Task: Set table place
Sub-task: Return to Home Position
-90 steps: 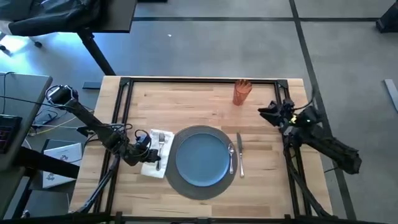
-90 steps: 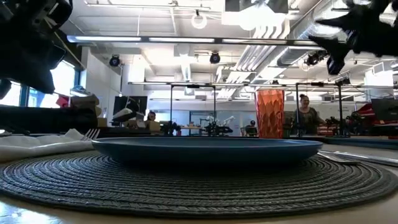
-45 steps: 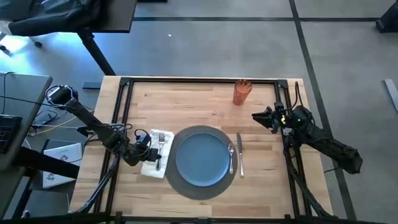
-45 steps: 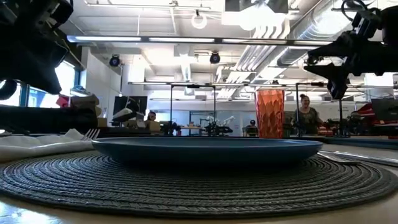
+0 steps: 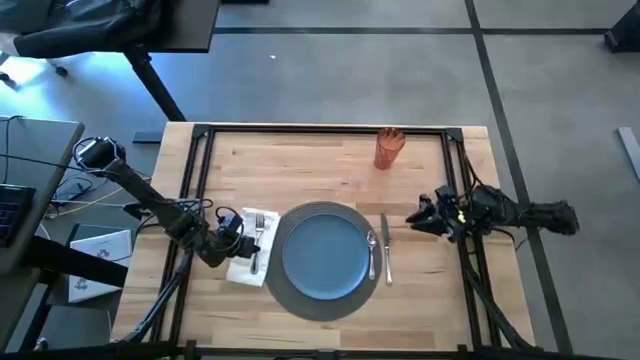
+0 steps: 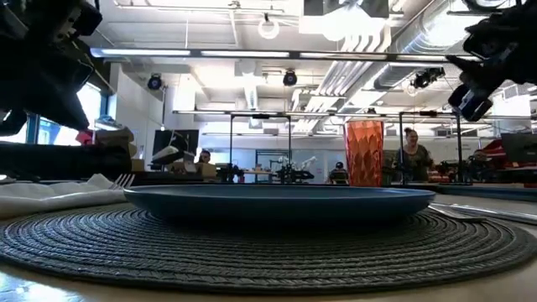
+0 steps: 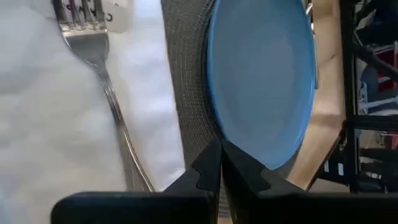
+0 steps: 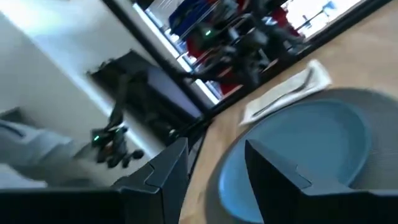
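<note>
Two grippers, seen from above: left gripper (image 5: 250,244) over the white napkin (image 5: 245,273), right gripper (image 5: 412,220) at the pale plank table (image 5: 300,170)'s right edge. The round blue plate (image 5: 323,255) sits on the round dark woven mat (image 5: 325,311), orange translucent cup (image 5: 389,147) near the back edge, just right of centre. Wrist views: left fingers (image 7: 208,169) pressed together, right fingers (image 8: 268,167) apart, both empty.

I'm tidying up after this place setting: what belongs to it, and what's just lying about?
Belongs: mat, plate, napkin, fork, spoon, knife, cup, all on the table.
Lying about: grey desk, black chair, both off the table.
</note>
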Robot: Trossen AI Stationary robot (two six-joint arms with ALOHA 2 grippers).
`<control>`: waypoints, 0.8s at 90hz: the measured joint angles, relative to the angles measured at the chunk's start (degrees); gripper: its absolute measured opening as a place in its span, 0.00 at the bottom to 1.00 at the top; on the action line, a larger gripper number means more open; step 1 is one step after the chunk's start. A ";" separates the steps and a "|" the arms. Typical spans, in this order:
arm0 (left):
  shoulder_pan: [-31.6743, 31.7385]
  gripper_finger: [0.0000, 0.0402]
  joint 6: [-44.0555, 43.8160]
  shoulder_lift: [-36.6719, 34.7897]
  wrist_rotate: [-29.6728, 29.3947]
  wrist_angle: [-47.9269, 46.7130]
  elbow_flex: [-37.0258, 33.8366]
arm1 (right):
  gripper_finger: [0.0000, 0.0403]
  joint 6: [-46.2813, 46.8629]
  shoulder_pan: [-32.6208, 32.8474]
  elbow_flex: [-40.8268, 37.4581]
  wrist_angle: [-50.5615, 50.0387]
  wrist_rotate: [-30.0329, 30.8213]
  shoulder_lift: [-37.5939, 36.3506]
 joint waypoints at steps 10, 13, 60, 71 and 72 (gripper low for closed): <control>0.00 0.00 3.37 0.00 0.58 -1.22 0.00 | 0.36 0.02 0.76 0.00 0.02 -0.07 0.15; 0.00 0.00 4.74 0.00 1.24 -1.86 0.00 | 0.36 0.01 0.74 0.00 0.02 -0.07 0.15; -0.05 0.00 23.16 0.17 -17.06 1.55 -0.04 | 0.36 -45.09 0.68 0.00 -0.85 19.37 0.22; -0.03 0.00 43.38 0.17 -30.24 8.29 -0.03 | 0.36 -49.49 0.69 0.00 -0.85 19.53 0.22; -0.02 0.00 45.30 0.17 -31.36 8.89 -0.02 | 0.36 -49.61 0.69 0.00 -0.85 19.53 0.22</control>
